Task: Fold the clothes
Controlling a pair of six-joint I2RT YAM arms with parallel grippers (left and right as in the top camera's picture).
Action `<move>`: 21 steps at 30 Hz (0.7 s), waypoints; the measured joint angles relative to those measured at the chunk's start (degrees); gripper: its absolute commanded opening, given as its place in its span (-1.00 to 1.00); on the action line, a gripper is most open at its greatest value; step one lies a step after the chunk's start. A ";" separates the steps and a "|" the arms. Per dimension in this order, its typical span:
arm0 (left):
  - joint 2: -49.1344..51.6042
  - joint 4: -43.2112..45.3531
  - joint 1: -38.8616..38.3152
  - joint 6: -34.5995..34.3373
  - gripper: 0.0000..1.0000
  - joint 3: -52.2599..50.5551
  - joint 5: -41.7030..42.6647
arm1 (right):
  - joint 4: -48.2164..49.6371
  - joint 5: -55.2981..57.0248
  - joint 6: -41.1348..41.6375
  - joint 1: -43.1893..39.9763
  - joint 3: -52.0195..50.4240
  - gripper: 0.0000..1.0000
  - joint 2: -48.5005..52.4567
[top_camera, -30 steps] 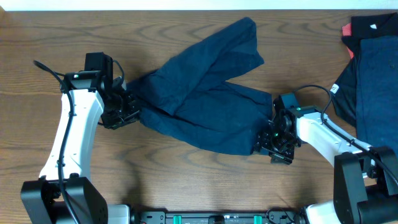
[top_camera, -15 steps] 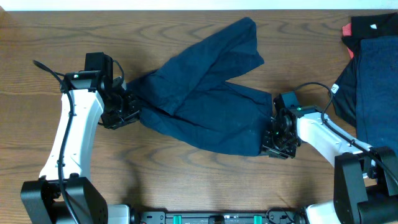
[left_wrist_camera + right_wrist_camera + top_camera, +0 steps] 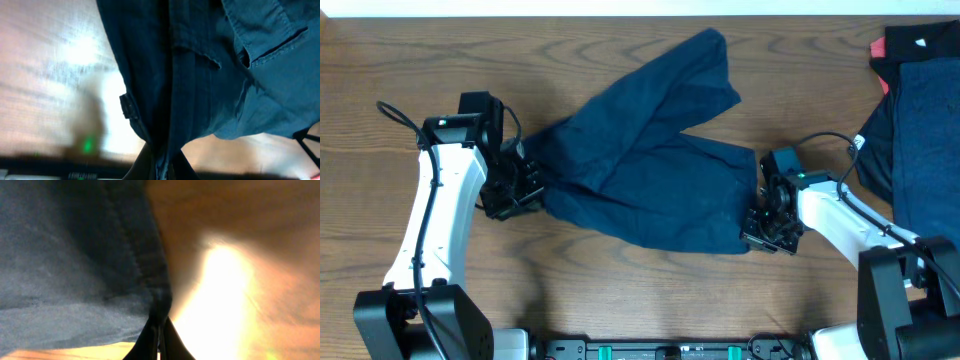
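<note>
Dark navy trousers (image 3: 640, 170) lie spread across the middle of the wooden table, one leg reaching to the far edge. My left gripper (image 3: 525, 190) is shut on their left end. In the left wrist view the cloth (image 3: 210, 75) is bunched between the closed jaws of the left gripper (image 3: 161, 167). My right gripper (image 3: 752, 228) is shut on the trousers' lower right corner. The right wrist view shows the stitched hem (image 3: 150, 275) pinched in the right gripper (image 3: 160, 336). More clothes (image 3: 920, 110) are piled at the right edge.
The pile at the right holds a navy garment with a small white label (image 3: 857, 143) and a black piece (image 3: 920, 42) with a red bit (image 3: 877, 47). The arms' base hardware (image 3: 670, 350) runs along the front edge.
The right gripper has closed on the trousers' corner. The left gripper has shifted slightly toward the front, dragging its end of the cloth with it.
</note>
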 measured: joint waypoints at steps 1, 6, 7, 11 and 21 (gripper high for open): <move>0.00 -1.05 0.00 0.00 -0.88 0.00 0.00 | -0.52 0.33 0.22 -0.11 -0.22 -0.97 -0.85; -0.85 -4.74 0.00 0.02 -0.88 -0.22 0.00 | -3.45 1.97 1.07 -0.68 -0.37 -0.97 -11.15; -1.38 -5.07 0.00 0.02 -0.87 -0.31 0.00 | -4.11 2.29 1.20 -0.70 -0.33 -0.97 -13.18; -5.14 -5.92 -0.02 0.37 -0.13 -0.37 0.02 | -6.71 3.91 1.62 -0.70 0.28 -0.97 -22.93; -7.50 -7.21 0.00 2.32 0.96 -0.42 0.00 | -9.33 4.98 1.84 -0.72 1.97 -0.97 -33.09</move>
